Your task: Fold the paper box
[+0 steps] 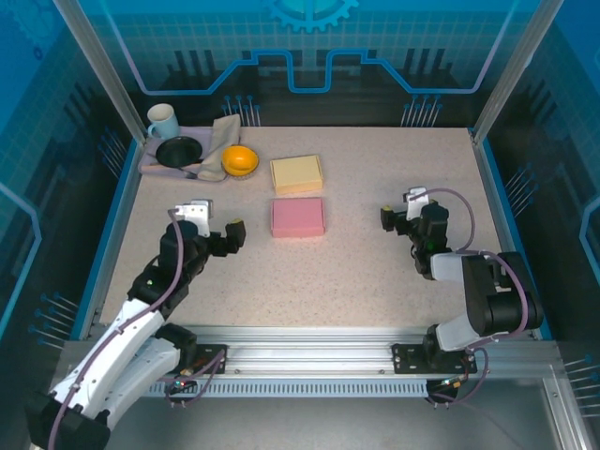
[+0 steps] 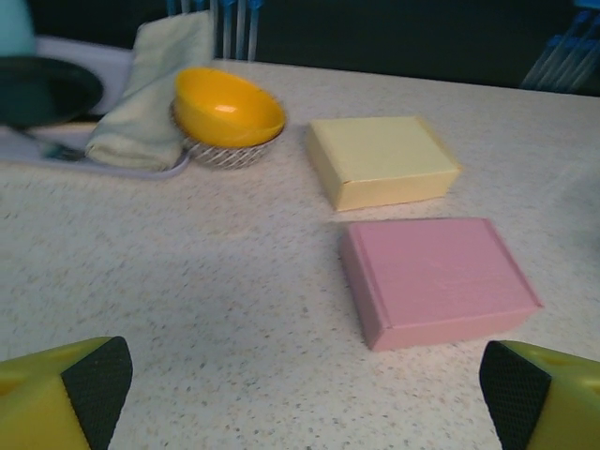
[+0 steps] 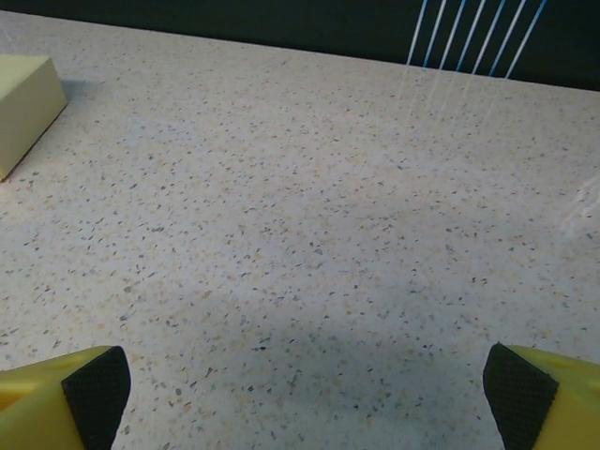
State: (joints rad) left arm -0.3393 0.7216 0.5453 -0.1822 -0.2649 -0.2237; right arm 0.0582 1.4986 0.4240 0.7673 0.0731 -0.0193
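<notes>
Left claw: well above table, jaws wide, empty; pink box just ahead-right, yellow box beyond. Right claw: low, jaws wide, empty; boxes off its left

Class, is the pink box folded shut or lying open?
Shut: the pink box sits as a closed block, top flat, no flaps spread.

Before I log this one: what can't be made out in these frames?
Yellow box, right wrist: left edge cuts it to one corner.
Mug, left wrist: cropped by the top corner, blurred.
Plate, left wrist: cut by the left edge.
Utensil beside the plate, left wrist: blurred, kind unclear.
Pink box, top view: flap seams too small to read.
</notes>
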